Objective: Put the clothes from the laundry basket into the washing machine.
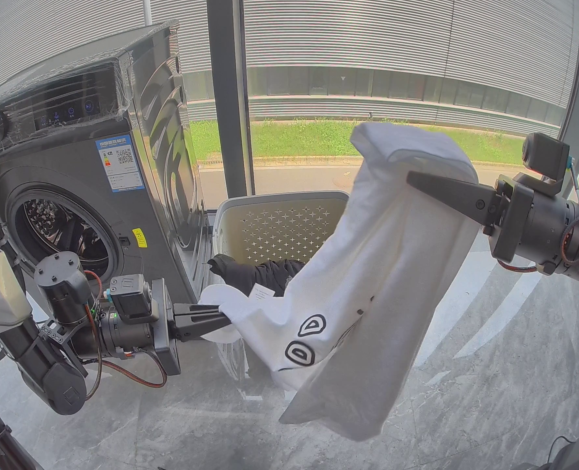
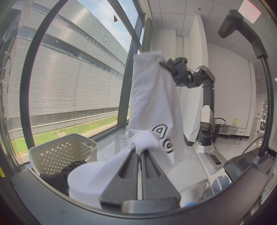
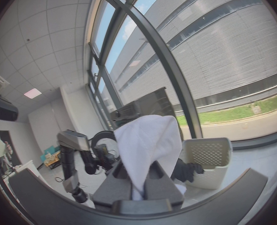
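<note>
Near laundry basket (image 1: pixel 270 226) | both jaws clenched on white shirt (image 1: pixel 381 262) | dark garment (image 1: pixel 257 274) half-hidden

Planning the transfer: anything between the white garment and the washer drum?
Nothing loose. Left gripper and right gripper hold the white garment; only the left arm itself sits low before the drum opening.

White garment (image 1: pixel 381 249) with black emblems (image 1: pixel 312 325), cream star-punched basket (image 1: pixel 276 220), grey washer (image 1: pixel 152 184)
</note>
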### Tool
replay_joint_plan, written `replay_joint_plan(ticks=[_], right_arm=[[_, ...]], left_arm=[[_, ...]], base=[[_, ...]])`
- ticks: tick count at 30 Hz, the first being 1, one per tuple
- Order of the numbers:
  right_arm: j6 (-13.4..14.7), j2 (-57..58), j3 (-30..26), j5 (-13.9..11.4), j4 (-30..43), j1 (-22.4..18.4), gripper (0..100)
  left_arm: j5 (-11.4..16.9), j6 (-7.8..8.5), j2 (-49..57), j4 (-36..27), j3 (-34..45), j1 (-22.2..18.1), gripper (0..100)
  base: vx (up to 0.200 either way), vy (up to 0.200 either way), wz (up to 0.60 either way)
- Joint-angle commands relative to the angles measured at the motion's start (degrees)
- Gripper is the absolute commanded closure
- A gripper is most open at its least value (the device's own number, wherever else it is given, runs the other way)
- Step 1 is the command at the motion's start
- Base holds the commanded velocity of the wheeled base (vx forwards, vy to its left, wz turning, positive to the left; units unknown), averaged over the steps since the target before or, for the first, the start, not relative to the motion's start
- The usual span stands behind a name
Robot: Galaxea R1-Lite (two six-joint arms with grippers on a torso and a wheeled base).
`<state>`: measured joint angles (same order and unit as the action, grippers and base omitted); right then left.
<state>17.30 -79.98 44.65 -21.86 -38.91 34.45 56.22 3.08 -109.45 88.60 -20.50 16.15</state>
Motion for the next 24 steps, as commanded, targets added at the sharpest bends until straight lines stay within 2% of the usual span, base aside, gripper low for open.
replay_joint_plan(ticks=[1, 4, 8, 14, 19, 24], right_arm=[[-0.51, -0.35, -1.85, 0.59, -0.02, -3.6, 100], [-0.51, -0.88, -2.82, 2.26, -0.02, -6.68, 100], [-0.42, -1.4, -3.78, 2.26, -0.37, -9.67, 100], [-0.42, -1.05, -4.4, 2.43, -0.37, -9.93, 100], [-0.69, 1.5, -10.03, 2.35, -0.37, -9.84, 100], [-0.69, 4.31, -15.56, 2.17, -0.37, -9.75, 100]], left_arm=[[-0.85, -0.8, 2.04, 1.05, -0.33, -0.24, 100], [-0.94, -0.89, 2.92, 1.05, -0.76, -0.16, 100], [-1.56, -1.24, 4.59, 0.96, -1.91, -0.16, 100], [-3.93, -3.08, 7.85, 0.96, -5.25, 1.07, 100], [-8.23, -4.75, 10.22, 0.87, -8.41, 3.18, 100], [-10.96, -4.93, 11.98, 0.17, -9.2, 4.85, 100]], base=[[0.0, 0.0, 0.0], [0.0, 0.0, 0.0], [0.0, 0.0, 0.0], [0.0, 0.0, 0.0], [0.0, 0.0, 0.0], [0.0, 0.0, 0.0]])
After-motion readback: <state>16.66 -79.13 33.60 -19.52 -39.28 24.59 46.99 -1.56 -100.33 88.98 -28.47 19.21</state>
